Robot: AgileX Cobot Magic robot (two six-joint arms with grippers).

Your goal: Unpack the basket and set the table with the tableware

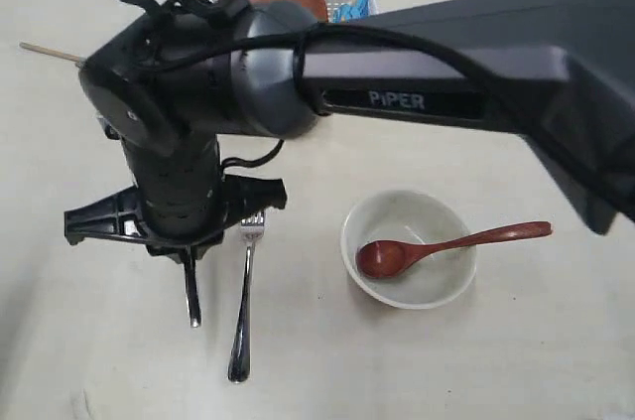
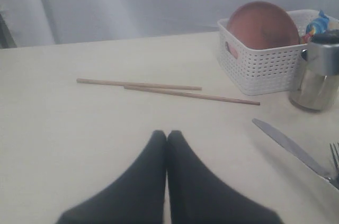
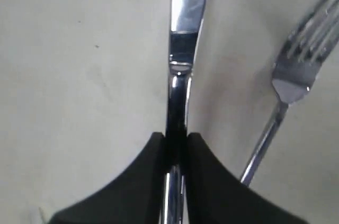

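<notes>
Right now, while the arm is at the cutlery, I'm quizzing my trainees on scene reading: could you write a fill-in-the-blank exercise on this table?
1. The right claw is closed on the handle of a steel ___.
2. The wooden spoon has its head inside the off-white ___.
3. The brown plate stands in the white ___.
4. Two wooden ___ lie on the table.
Missing words: knife; bowl; basket; chopsticks.

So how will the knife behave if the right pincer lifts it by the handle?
Probably stiff: the knife looks like solid steel. Its polished handle could slip or pivot in the right pincer. Swinging, it might nudge the fork lying close beside it.
</notes>
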